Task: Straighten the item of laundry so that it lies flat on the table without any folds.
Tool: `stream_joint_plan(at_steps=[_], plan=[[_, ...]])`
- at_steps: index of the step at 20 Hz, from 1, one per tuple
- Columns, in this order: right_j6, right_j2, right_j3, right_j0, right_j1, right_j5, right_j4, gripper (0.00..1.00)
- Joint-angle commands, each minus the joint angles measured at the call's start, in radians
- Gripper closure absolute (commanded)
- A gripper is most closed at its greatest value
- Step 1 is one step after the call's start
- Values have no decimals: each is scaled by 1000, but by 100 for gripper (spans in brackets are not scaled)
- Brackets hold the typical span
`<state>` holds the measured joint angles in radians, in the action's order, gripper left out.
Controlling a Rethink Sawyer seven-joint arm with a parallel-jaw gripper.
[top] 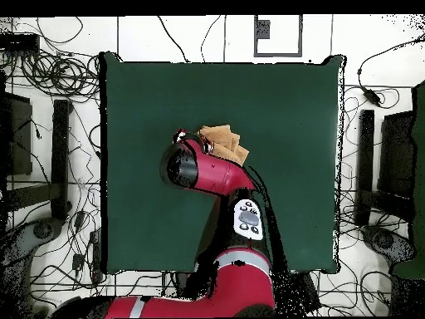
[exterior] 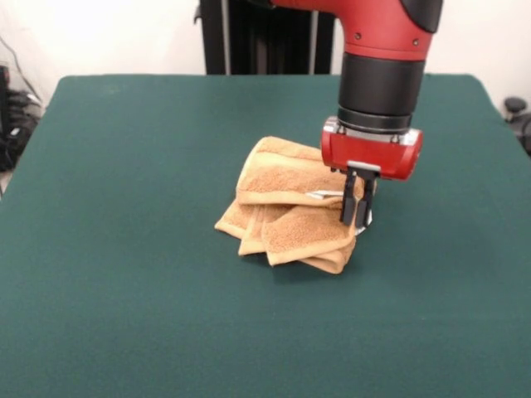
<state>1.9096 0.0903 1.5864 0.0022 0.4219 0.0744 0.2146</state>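
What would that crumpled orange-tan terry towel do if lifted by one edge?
The orange-tan terry towel probably droops and unfolds; it lies in soft, sagging layers. It likely won't slip easily on the green felt-like table, and its looped pile looks grippy.

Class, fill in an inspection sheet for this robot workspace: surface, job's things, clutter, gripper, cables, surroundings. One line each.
Surface: green table, bare apart from the towel.
Job's things: orange-tan towel bunched in overlapping folds near the middle, not flat.
Clutter: nothing seen on the table.
Gripper: gripper down at the towel's edge, fingers close together; actual grasp unclear.
Cables: many loose cables on the floor around the table.
Surroundings: black stands beside the table.
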Motion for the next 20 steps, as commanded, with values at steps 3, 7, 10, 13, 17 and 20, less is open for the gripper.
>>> stream_joint_plan(at_steps=[3, 7, 10, 13, 17, 20], plan=[[108, -17, 23, 55, -50, 34, -46, 100], [105, -50, 29, 29, -50, 23, -51, 100], [101, -69, 40, 13, -42, 21, -56, 100], [99, -83, 56, -5, -32, 17, -71, 100], [104, -110, 88, -33, -17, 3, -95, 100], [101, -123, 103, -48, -6, 2, -112, 100]])
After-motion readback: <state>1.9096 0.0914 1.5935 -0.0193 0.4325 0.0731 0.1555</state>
